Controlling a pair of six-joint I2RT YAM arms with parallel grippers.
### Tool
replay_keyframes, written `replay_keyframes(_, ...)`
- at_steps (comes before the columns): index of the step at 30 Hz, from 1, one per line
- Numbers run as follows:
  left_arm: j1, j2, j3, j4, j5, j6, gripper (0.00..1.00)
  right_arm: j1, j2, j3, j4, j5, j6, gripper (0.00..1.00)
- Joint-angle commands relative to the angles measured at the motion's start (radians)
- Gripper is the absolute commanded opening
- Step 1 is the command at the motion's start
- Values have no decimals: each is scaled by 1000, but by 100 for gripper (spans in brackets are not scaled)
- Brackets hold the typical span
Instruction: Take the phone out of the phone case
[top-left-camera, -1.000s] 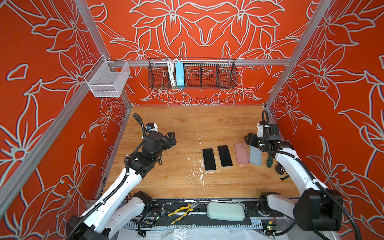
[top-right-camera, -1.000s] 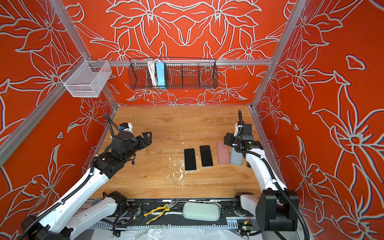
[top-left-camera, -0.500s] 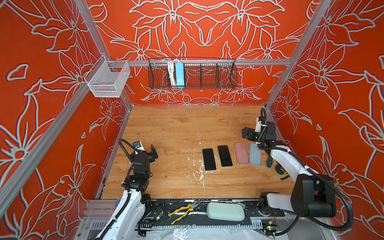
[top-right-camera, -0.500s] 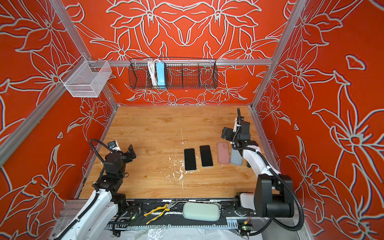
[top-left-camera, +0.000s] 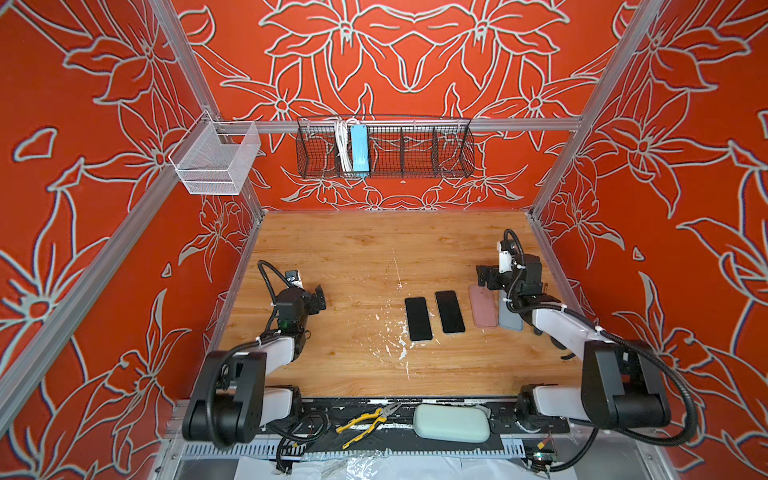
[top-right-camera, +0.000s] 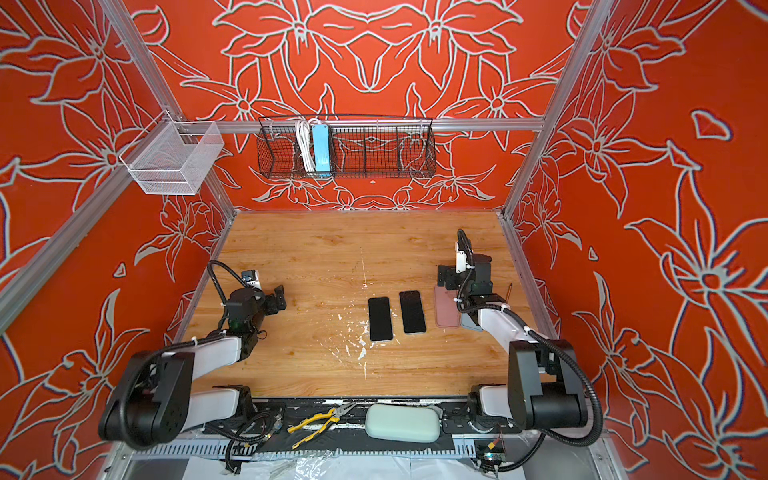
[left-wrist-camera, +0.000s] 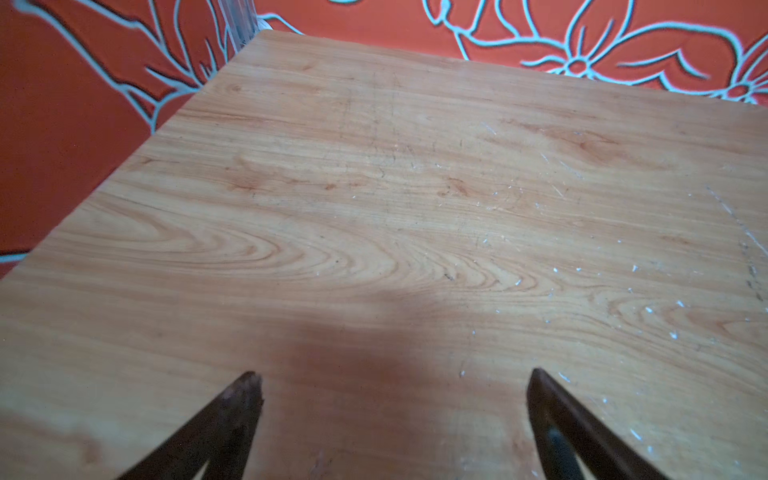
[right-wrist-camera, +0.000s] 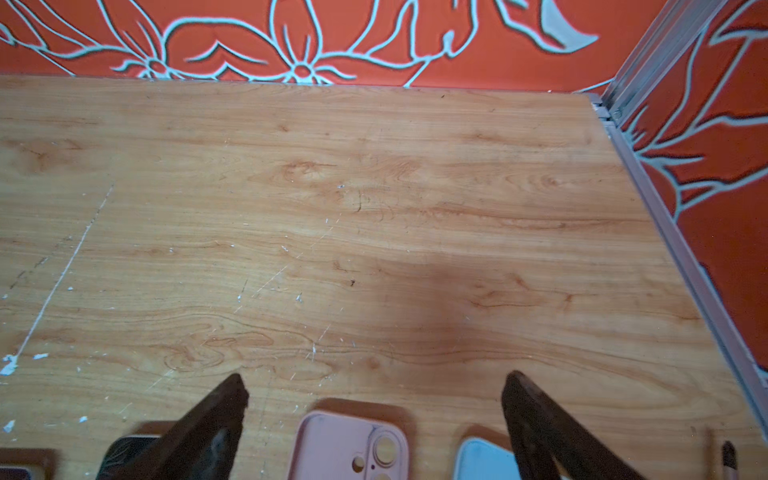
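Two black phones (top-left-camera: 417, 319) (top-left-camera: 449, 311) lie face up, side by side, on the wooden table (top-left-camera: 353, 257), bare of any case. To their right lies a pink phone case (top-left-camera: 483, 306) with its empty inner side up. In the right wrist view the pink case (right-wrist-camera: 349, 446) shows its camera cut-outs. A blue-grey case (top-left-camera: 510, 318) lies next to it, partly under the right arm. My right gripper (top-left-camera: 486, 280) hovers open over the far ends of the cases and holds nothing. My left gripper (top-left-camera: 318, 299) is open over bare wood at the left.
Yellow pliers (top-left-camera: 370, 419) and a pale green pouch (top-left-camera: 451, 423) lie on the front rail. A black wire basket (top-left-camera: 384, 151) with a blue power strip hangs on the back wall, and a white mesh basket (top-left-camera: 216, 160) at the left. A thin pen-like stick (top-right-camera: 510, 291) lies by the right wall.
The left arm has folded back toward its base; it drew away from the table's middle. The right gripper's jaws have widened. Phones and cases have not moved.
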Motion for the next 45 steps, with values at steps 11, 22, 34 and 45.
replay_keyframes(11, 0, 40, 52, 47, 110, 63, 97, 2, 76, -204, 358, 79, -31, 97)
replay_keyframes(22, 5, 43, 52, 49, 81, 45, 97, 2, 113, -248, 465, 133, -6, 97)
replay_keyframes(34, 1, 37, 46, 53, 81, 46, 97, 2, 98, -284, 519, 73, -30, 98)
replay_keyframes(45, 1, 38, 46, 54, 84, 48, 97, 2, 101, -264, 486, 111, -14, 97)
